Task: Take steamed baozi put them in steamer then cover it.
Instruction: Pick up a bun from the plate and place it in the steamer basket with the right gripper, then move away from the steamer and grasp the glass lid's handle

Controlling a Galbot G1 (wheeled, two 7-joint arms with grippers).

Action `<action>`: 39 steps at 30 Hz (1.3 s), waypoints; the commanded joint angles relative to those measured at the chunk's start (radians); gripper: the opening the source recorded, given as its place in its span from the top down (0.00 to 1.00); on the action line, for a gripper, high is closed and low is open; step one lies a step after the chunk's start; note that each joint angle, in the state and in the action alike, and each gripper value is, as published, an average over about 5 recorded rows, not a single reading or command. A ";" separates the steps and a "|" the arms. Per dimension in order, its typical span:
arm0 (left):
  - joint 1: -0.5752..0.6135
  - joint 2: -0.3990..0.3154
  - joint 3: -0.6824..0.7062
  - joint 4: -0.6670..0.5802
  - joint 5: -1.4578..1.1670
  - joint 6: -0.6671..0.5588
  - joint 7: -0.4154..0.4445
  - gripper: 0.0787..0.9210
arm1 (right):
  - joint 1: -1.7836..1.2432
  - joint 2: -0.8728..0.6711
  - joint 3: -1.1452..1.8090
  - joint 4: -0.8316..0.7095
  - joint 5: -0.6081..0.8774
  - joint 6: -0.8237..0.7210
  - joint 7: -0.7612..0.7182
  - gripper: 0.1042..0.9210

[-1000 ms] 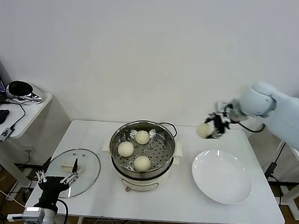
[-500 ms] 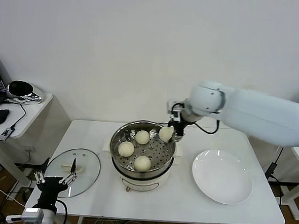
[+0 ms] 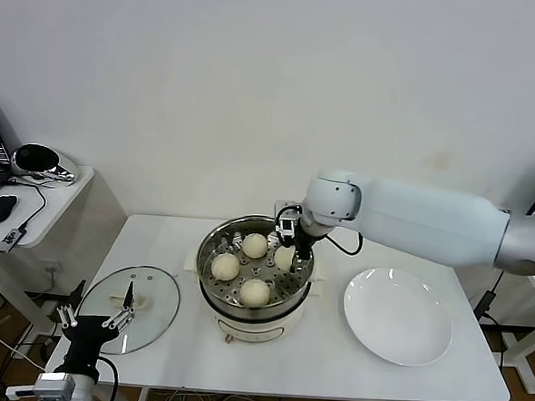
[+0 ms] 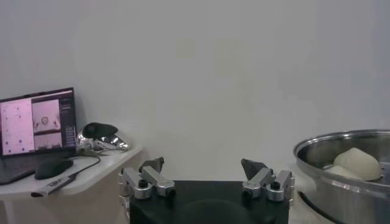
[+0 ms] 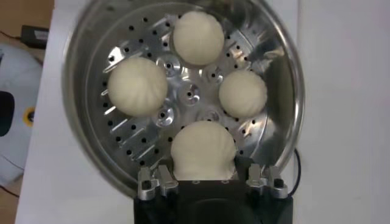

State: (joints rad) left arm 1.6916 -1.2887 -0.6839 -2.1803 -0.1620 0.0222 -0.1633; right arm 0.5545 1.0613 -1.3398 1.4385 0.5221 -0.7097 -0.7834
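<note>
The steamer (image 3: 212, 284), a shiny steel pot on a cream base, stands mid-table. Three steamed baozi (image 3: 255, 245) (image 3: 225, 266) (image 3: 255, 292) lie on its perforated tray. My right gripper (image 3: 288, 245) reaches into the pot's far right side, shut on the fourth baozi (image 3: 285, 257). In the right wrist view that baozi (image 5: 202, 151) sits between the gripper's (image 5: 204, 178) fingers, low over the tray, with the other three (image 5: 198, 36) (image 5: 138, 86) (image 5: 242, 92) beyond. The glass cover (image 3: 144, 288) lies flat at the table's left. My left gripper (image 3: 92, 320) (image 4: 203, 165) is open, empty, near the cover's front edge.
An empty white plate (image 3: 397, 315) lies right of the steamer. A side table (image 3: 40, 205) at the far left holds a laptop, mouse and cables. The steamer rim (image 4: 341, 141) and two baozi (image 4: 356, 163) show in the left wrist view.
My right arm has swung left from beyond the plate to the steamer, carrying the baozi, and lowered it into the pot. The left arm has barely moved.
</note>
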 commanded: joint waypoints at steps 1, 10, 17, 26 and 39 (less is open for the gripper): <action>-0.002 0.000 0.002 0.001 0.001 0.000 0.000 0.12 | -0.062 0.035 0.008 -0.057 -0.022 -0.017 0.005 0.37; -0.004 -0.001 0.006 0.005 0.004 -0.001 0.000 0.12 | -0.087 0.049 0.023 -0.071 -0.028 -0.016 0.013 0.37; -0.003 -0.001 0.004 0.002 0.004 -0.001 0.000 0.12 | -0.101 0.049 0.033 -0.072 -0.040 -0.016 0.016 0.35; -0.004 0.000 0.004 -0.001 0.004 0.000 0.002 0.12 | -0.016 -0.065 0.121 0.029 -0.024 -0.015 -0.023 0.13; -0.001 -0.003 0.011 -0.005 -0.003 0.001 0.006 0.12 | -0.382 -0.516 0.517 0.385 0.103 0.243 0.479 0.12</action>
State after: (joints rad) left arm 1.6875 -1.2910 -0.6755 -2.1800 -0.1594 0.0210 -0.1596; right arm 0.4763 0.8760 -1.1443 1.5707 0.5364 -0.6693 -0.7100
